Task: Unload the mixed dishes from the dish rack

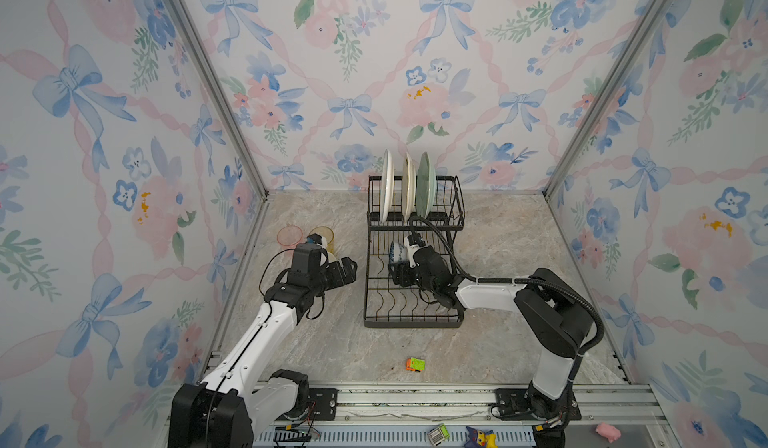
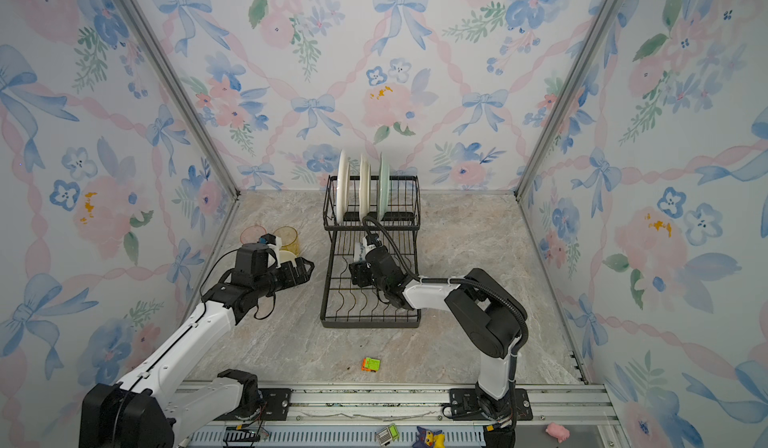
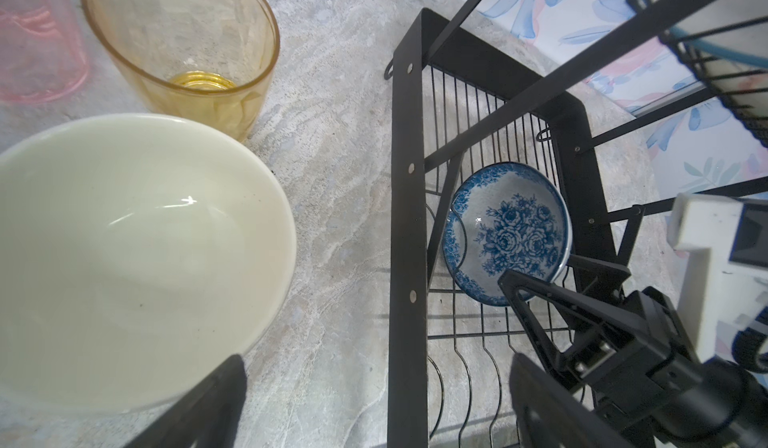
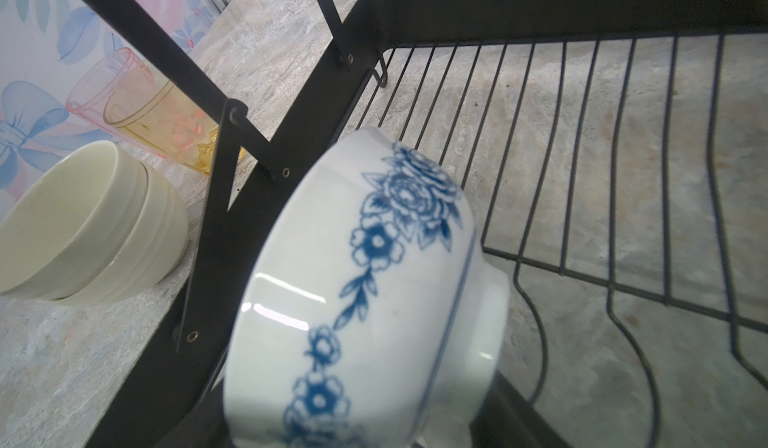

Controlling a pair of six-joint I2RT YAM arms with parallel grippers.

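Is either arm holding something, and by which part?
The right gripper straddles the rim of the blue bowl; a firm hold cannot be told. The left gripper holds nothing.

Even, fairly bright light from above fills both top views; shadows on the surface (image 1: 498,258) are soft and wall edges bow outward. In the right wrist view the blue-patterned bowl (image 4: 365,300), close before the right gripper (image 3: 540,271), is blurred, with streaked glare.
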